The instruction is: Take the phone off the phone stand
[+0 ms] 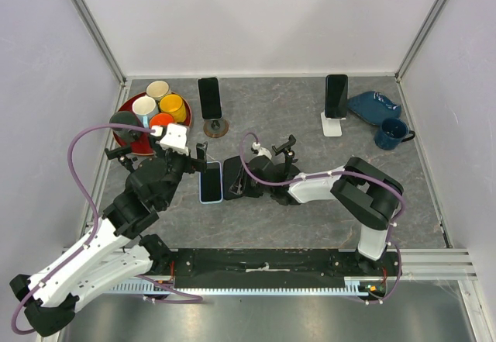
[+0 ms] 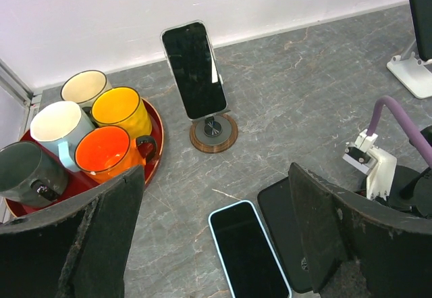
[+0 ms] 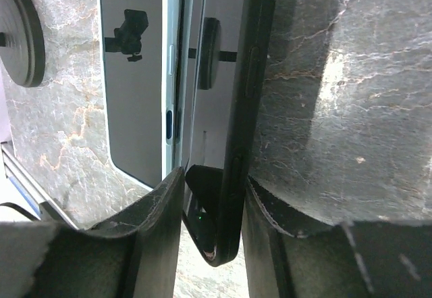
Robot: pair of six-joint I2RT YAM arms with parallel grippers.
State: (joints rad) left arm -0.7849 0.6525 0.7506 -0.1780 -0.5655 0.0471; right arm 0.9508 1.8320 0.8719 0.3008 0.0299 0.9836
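Two phones stand on phone stands at the back: one phone (image 1: pixel 210 98) on a round wooden stand (image 1: pixel 216 128), another phone (image 1: pixel 335 95) on a white stand (image 1: pixel 332 124). A light-blue phone (image 1: pixel 210 181) and a black phone (image 1: pixel 232 179) lie mid-table. My right gripper (image 3: pixel 212 176) has the black phone (image 3: pixel 246 75) edge-on between its fingers. A gap shows at the left finger, so the jaws are slightly open. My left gripper (image 2: pixel 216 176) hovers open over the light-blue phone (image 2: pixel 248 254), nothing between its fingers.
A red tray (image 1: pixel 124 136) with several mugs sits at the back left. A blue plate (image 1: pixel 373 106) and a dark blue mug (image 1: pixel 391 133) sit at the back right. Cage walls close three sides.
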